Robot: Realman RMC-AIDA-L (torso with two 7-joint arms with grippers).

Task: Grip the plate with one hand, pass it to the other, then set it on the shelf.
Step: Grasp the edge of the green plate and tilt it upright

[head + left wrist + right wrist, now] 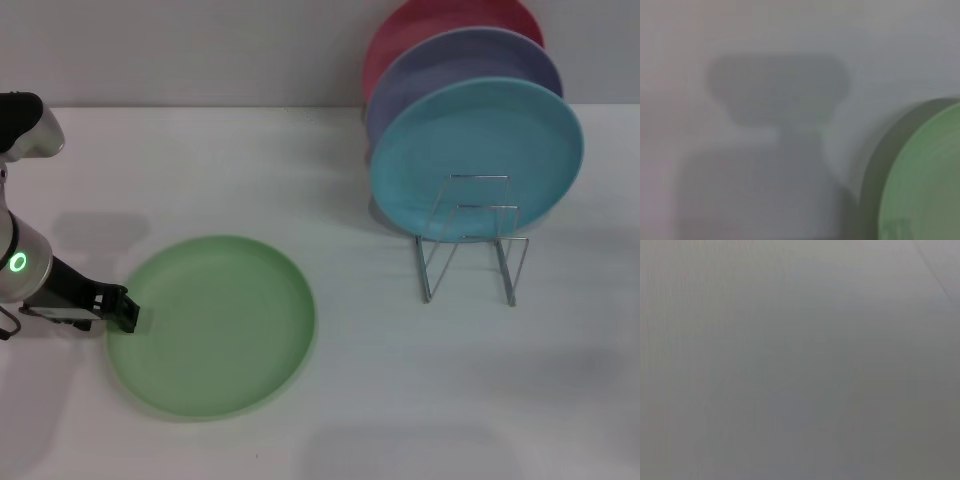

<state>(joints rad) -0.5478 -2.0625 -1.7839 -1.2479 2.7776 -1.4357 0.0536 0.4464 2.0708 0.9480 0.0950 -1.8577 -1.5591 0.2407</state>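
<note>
Green plate (212,325) flat on table (400,390) — left claw (128,312) at its left rim, spread unclear.

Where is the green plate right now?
In the head view, the green plate lies flat on the white table, toward the robot's left. The left gripper is at its rim, and the wire rack stands off to its right.

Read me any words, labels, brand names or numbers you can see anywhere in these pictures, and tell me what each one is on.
None: no readable text in any view.
The green plate, the three plates standing in the wire rack and the table are plain.
The left gripper, at the green plate's rim, bears only a green ring light, no writing.
</note>
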